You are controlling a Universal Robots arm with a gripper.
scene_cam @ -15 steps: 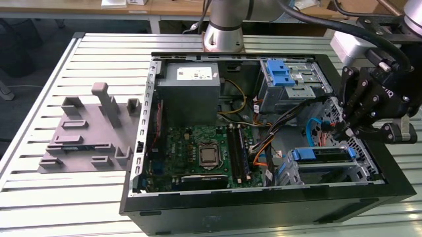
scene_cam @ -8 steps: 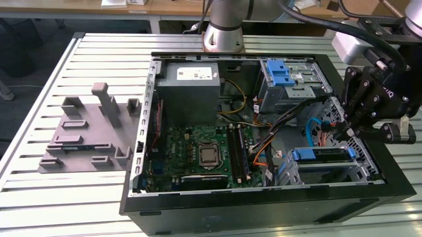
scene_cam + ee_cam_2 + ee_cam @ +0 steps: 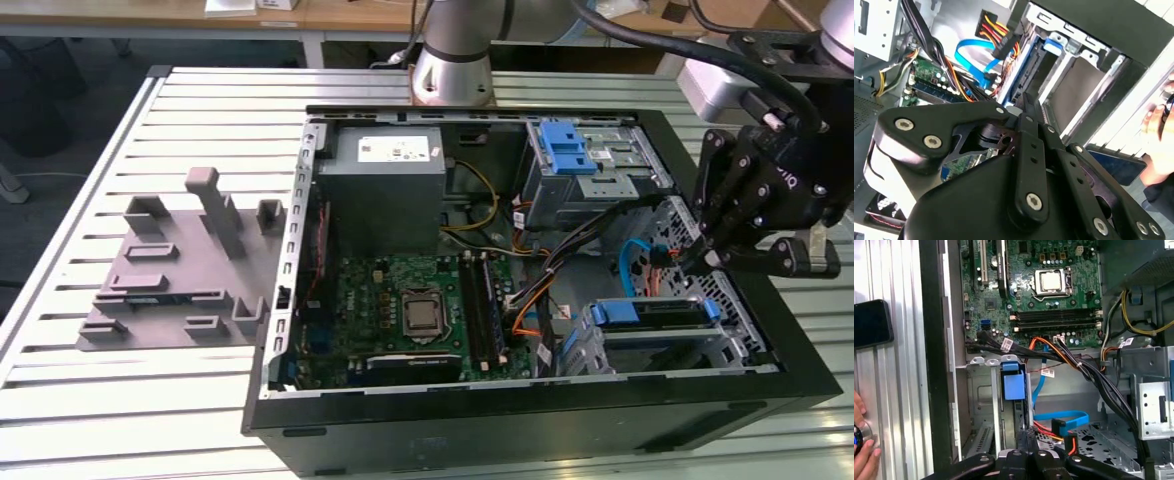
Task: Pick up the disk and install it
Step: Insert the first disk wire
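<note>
Now | gripper [image 3: 703,262] above drive bay | disk [image 3: 650,313] seated in bay

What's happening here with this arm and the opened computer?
A robot arm's gripper hangs over the drive cage end of an open computer case lying on a slatted table. The disk, in its blue carrier, sits in the cage. A person's hand rests on the table beside the case.

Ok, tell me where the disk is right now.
In the exterior view the disk sits in the drive cage at the case's front-right corner, just below the gripper.
</note>
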